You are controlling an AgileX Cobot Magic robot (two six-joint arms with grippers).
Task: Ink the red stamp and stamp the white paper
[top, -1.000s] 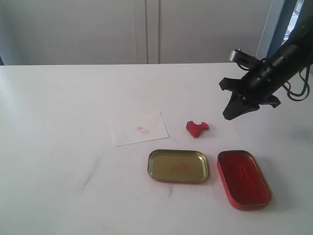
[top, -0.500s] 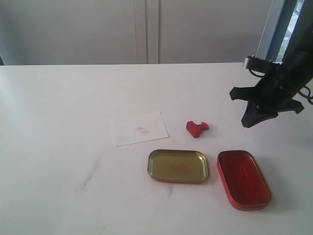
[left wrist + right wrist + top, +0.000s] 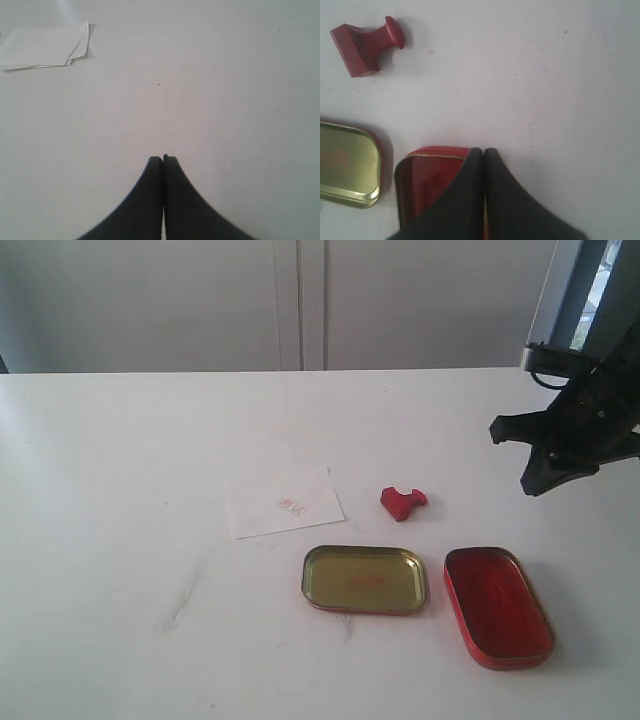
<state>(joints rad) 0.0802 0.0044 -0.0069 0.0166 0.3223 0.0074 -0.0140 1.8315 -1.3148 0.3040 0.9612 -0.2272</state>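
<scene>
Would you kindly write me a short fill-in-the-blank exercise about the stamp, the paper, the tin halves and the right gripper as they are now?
1. The red stamp lies on its ____ on the table.
2. The white paper bears a small imprint of ____ colour.
3. The tin half between the white paper and the red tin half is ____-coloured inside.
4. The fingers of the right gripper are ____, holding nothing.
Missing words: side; red; gold; shut.
</scene>
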